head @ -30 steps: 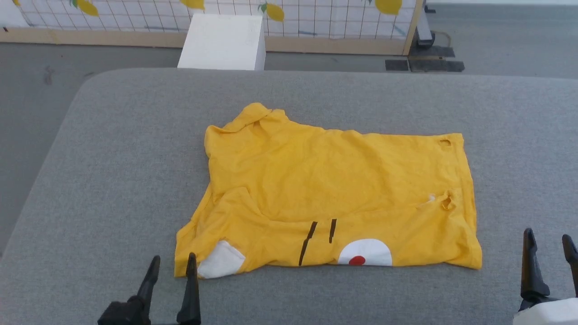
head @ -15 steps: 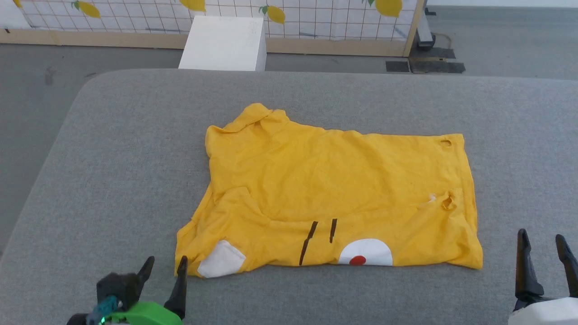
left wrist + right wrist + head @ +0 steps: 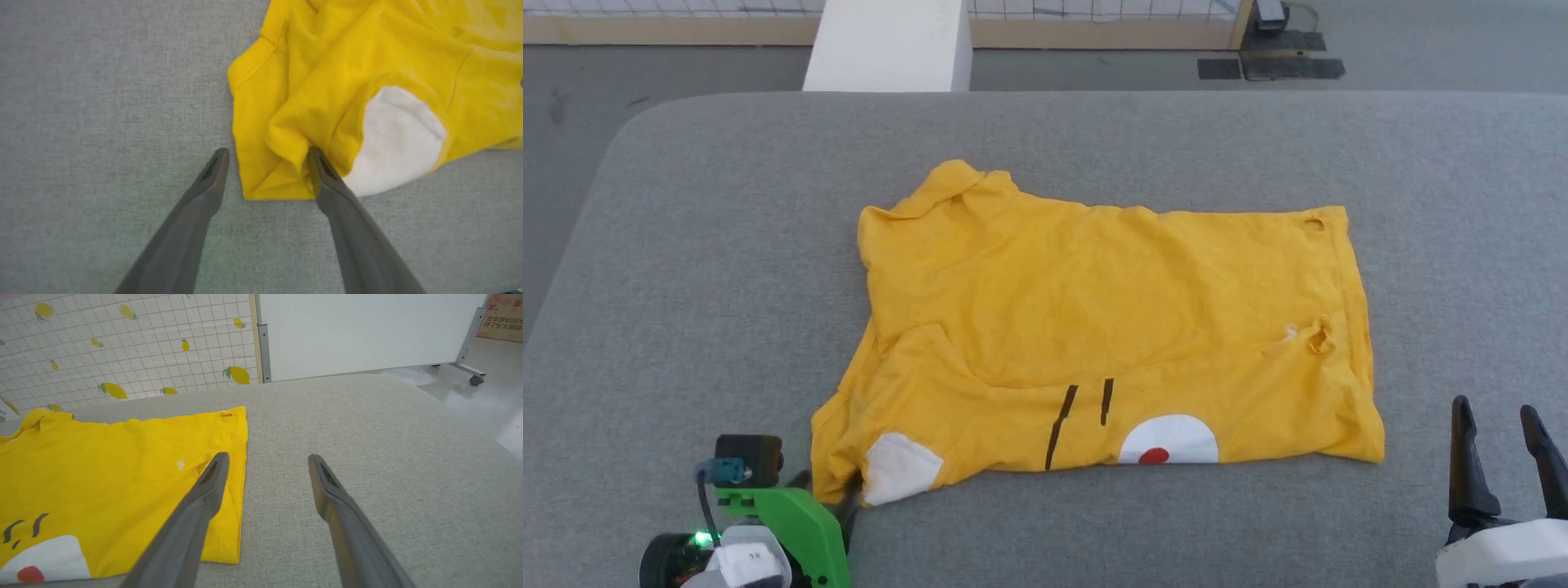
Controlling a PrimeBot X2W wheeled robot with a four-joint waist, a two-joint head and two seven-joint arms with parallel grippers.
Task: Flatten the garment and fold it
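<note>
Creased matt cloth garment (image 3: 1111,318), coarse woven tabletop (image 3: 727,245)

**Both grippers wide open: left pitched down, right level**

Left gripper (image 3: 827,488) is sitting at lower left in the head view, pitched steeply down. The green wrist bracket (image 3: 796,523) and the black camera block (image 3: 748,451) above it are covering most of the fingers. A green LED (image 3: 698,539) is glowing at the wrist. In the left wrist view, the left fingers (image 3: 204,183) are spreading in a wide V, tips well apart.

Right gripper (image 3: 1494,406) is sitting at lower right, pointing up the head view, with the white wrist housing (image 3: 1499,551) showing below it. In the right wrist view, the right fingers (image 3: 192,514) are reaching forward at a shallow angle, jaws standing fully apart.
</note>
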